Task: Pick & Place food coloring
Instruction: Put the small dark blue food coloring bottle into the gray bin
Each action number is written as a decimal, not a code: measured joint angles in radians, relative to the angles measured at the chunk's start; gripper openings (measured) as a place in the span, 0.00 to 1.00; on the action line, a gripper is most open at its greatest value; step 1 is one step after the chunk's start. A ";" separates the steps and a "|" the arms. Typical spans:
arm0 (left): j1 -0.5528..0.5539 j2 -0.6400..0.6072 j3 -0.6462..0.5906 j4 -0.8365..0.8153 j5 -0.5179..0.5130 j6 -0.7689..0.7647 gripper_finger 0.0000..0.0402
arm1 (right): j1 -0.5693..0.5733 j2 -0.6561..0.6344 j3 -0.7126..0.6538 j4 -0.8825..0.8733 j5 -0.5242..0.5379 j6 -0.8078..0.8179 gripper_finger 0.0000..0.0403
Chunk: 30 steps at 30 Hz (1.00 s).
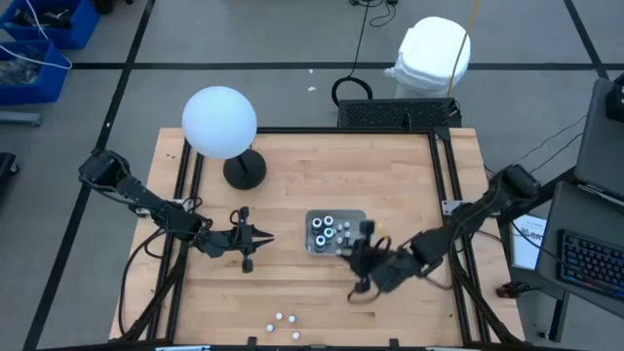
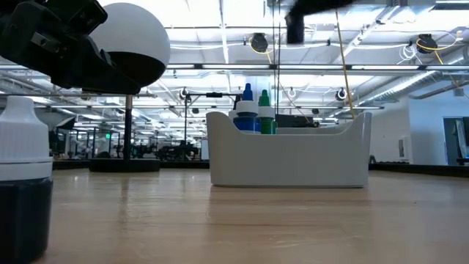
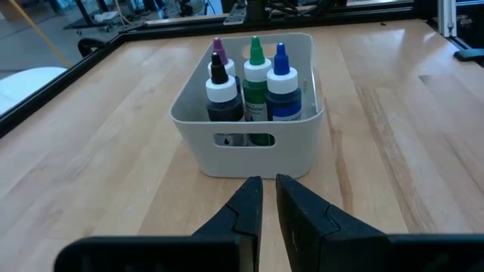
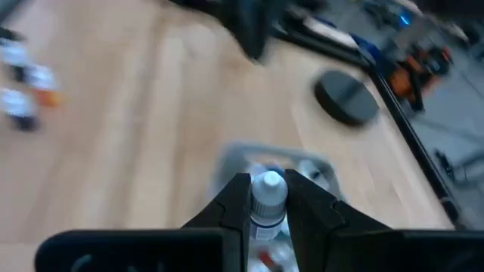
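Note:
A small white tray [image 1: 334, 232] sits mid-table with several food coloring bottles [image 3: 255, 79] standing in it, their tips purple, green, blue and black. My right gripper [image 4: 268, 198] hovers over the tray's right side, shut on one small whitish bottle [image 4: 266, 204]. My left gripper [image 3: 268, 193] is shut and empty, low over the table to the left of the tray [image 3: 249, 140], pointing at it. A few more small bottles [image 1: 284, 320] stand near the table's near edge; one [image 2: 23, 183] looms large in the low view. My right gripper pinches the small bottle at its white cap and neck [image 4: 268, 189] between its two fingers. The bottle is lifted clear, with the tray [image 4: 276, 168] showing beyond it. The view is blurred, so the bottle's tilt cannot be told.
A white globe lamp [image 1: 219, 121] on a black round base [image 1: 244, 172] stands at the table's far left. Black rails [image 1: 444, 175] run along the table's sides. Bare wood lies between the tray and the near-edge bottles.

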 joint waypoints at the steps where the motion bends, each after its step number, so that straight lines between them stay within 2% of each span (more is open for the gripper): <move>1: 0.000 0.000 0.000 0.000 0.000 -0.002 0.12 | -0.016 -0.027 -0.052 0.027 0.001 0.021 0.13; 6: 0.000 0.000 0.000 0.000 0.000 -0.001 0.12 | -0.108 -0.127 -0.287 0.205 -0.019 0.100 0.13; 9: 0.000 0.000 0.000 -0.001 0.000 0.002 0.12 | -0.171 -0.137 -0.356 0.276 -0.097 0.121 0.13; 16: 0.000 0.000 0.000 -0.003 0.000 0.006 0.12 | -0.281 -0.075 -0.364 0.280 -0.245 0.147 0.13; 30: 0.000 0.000 0.000 -0.014 0.000 -0.003 0.12 | -0.302 -0.111 -0.362 0.226 -0.233 0.182 0.13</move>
